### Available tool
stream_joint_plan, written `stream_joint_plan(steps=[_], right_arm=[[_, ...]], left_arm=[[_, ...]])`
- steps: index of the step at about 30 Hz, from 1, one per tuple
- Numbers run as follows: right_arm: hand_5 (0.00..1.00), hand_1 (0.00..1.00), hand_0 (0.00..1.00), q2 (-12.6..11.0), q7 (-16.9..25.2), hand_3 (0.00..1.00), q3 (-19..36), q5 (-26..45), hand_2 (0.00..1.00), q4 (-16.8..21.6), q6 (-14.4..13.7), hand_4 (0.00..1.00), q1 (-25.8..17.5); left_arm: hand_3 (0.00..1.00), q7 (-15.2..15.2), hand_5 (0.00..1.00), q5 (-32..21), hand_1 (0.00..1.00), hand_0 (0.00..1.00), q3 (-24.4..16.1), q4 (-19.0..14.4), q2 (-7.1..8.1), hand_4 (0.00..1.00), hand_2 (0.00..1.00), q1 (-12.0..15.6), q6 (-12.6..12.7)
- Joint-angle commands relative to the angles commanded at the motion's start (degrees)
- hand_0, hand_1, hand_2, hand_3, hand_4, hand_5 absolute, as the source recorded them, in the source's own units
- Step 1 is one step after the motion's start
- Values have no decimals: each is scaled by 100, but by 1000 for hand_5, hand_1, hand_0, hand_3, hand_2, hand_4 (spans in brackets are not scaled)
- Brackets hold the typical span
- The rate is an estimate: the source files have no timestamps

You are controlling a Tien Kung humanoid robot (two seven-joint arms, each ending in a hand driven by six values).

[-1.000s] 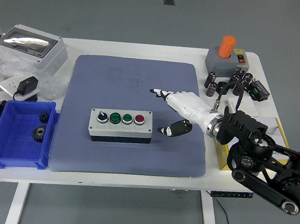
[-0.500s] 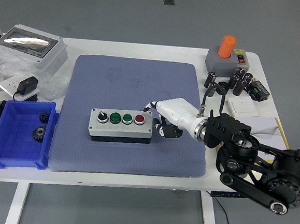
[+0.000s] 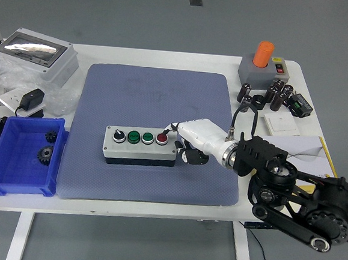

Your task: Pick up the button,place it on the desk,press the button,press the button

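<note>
A grey button box (image 3: 140,143) lies on the blue-grey mat (image 3: 158,98), carrying a black knob, two green buttons and a red button (image 3: 162,139) at its right end. My right hand (image 3: 179,139), white-backed with black fingers, reaches in from the right and sits against the box's right end. One finger (image 3: 170,130) stretches over the red button while the other fingers curl below beside the box's right side. Whether the fingertip touches the button cannot be told. The left arm is out of sight.
A blue bin (image 3: 21,154) with gears stands at the left edge, with a grey enclosure (image 3: 32,54) and a black adapter (image 3: 31,102) behind it. At the back right are an orange-topped switch box (image 3: 264,63), several black capacitors (image 3: 276,94) and a white plate (image 3: 281,124).
My right hand has moved slightly down and in beside the box's right end, and its fingers have curled, with one over the red button.
</note>
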Motion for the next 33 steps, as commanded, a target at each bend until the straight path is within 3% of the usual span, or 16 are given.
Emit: stream_joint_plan(steps=[16,23,28,33], right_arm=[[20,118,116,146,-126,797,-274,77,190,-268,116,196,7],[24,115,117,-4,582,786,466,694,184,168,11,201,-141],[24,115,117,-109,1155,766,1178,1111,183,446,-553,206,-479],[24,115,117,-106,1535,766,1913,851,183,325,-1291,206,-1023]], left_arm=[[759,-18,913,21,652,678,-8,10,2,611,626,-16,-7],[759,-26,915,19,652,678,-4,15,-9,610,626,6,-12],[759,-35,915,66,652,678,-35,15,4,610,626,1,-18],[759,-27,915,78,652,678,-38,12,23,610,626,7,-18]])
